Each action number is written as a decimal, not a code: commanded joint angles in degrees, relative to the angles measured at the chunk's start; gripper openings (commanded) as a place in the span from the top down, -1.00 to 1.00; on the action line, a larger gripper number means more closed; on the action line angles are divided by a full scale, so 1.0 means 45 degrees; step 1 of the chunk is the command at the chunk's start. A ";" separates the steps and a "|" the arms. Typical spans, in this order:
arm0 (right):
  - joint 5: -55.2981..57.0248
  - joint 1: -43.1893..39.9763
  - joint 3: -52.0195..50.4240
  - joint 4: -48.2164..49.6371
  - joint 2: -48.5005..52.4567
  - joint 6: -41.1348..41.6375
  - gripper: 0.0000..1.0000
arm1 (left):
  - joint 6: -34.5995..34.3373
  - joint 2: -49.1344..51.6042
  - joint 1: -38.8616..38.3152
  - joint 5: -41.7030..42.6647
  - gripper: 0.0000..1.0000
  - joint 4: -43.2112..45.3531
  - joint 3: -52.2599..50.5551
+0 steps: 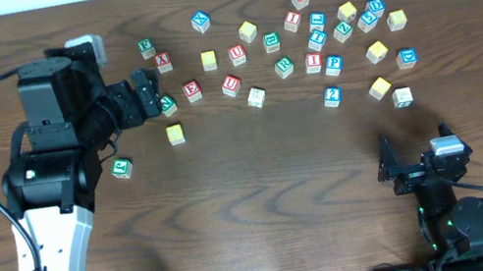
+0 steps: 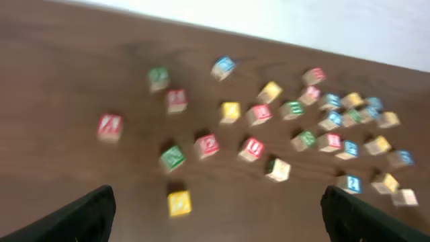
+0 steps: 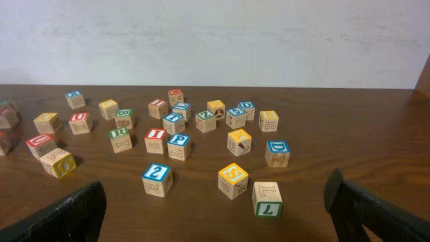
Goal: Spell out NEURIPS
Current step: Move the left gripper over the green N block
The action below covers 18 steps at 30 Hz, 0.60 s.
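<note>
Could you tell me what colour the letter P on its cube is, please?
Blue; the P cube shows best in the right wrist view.

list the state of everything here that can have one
left gripper: open, empty, above the cubes
right gripper: open, empty, short of the cubes
letter cubes: loose on the table, scattered, none stacked, no word lined up

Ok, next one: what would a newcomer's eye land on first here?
The scatter of small bright-faced wooden alphabet cubes across the far half of the dark brown wooden table. Then the bulky black-and-white left arm reaching into its left end, jaws open; the right arm sits near the front edge.
</note>
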 commanded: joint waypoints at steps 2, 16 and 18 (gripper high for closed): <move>-0.0019 -0.0097 -0.0010 -0.0058 -0.0068 0.0170 -0.98 | -0.0704 0.1030 0.0053 -0.1423 -0.93 -0.1311 0.1831; -0.0019 -0.0097 -0.0010 -0.0058 -0.0068 0.0170 -0.98 | -0.1865 0.6897 0.0053 -0.1933 -0.93 -0.6212 0.8558; -0.0019 -0.0097 -0.0010 -0.0058 -0.0068 0.0170 -0.99 | -0.2093 0.7412 0.0053 -0.1933 -0.93 -0.6387 0.8757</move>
